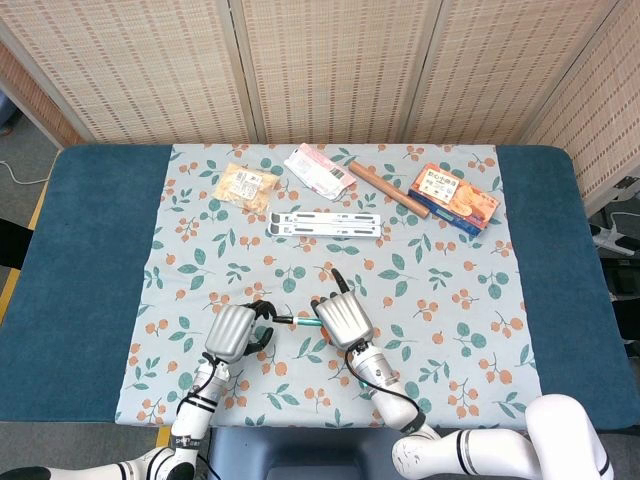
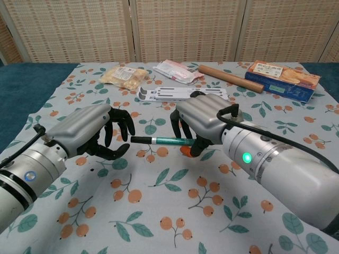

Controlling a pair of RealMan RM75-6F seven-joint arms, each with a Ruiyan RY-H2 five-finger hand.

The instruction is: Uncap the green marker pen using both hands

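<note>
Gripping one green marker (image 2: 168,141), right hand (image 2: 197,120) faces left hand (image 2: 95,130), fingers apart, holding nothing.

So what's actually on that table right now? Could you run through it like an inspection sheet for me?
Surface: table in dark blue, with a floral cloth over the middle.
Job's things: green marker pen held level above the cloth, black cap end pointing toward the left hand, cap on.
Clutter: snack bag, pink packet, wooden rolling pin, biscuit box, white folding stand, all along the far side.
Hands: right hand grips the pen's body; left hand is at the cap end with fingers curled, contact unclear.
Cables: black cable along the right forearm.
Surroundings: woven screens behind the table.
</note>
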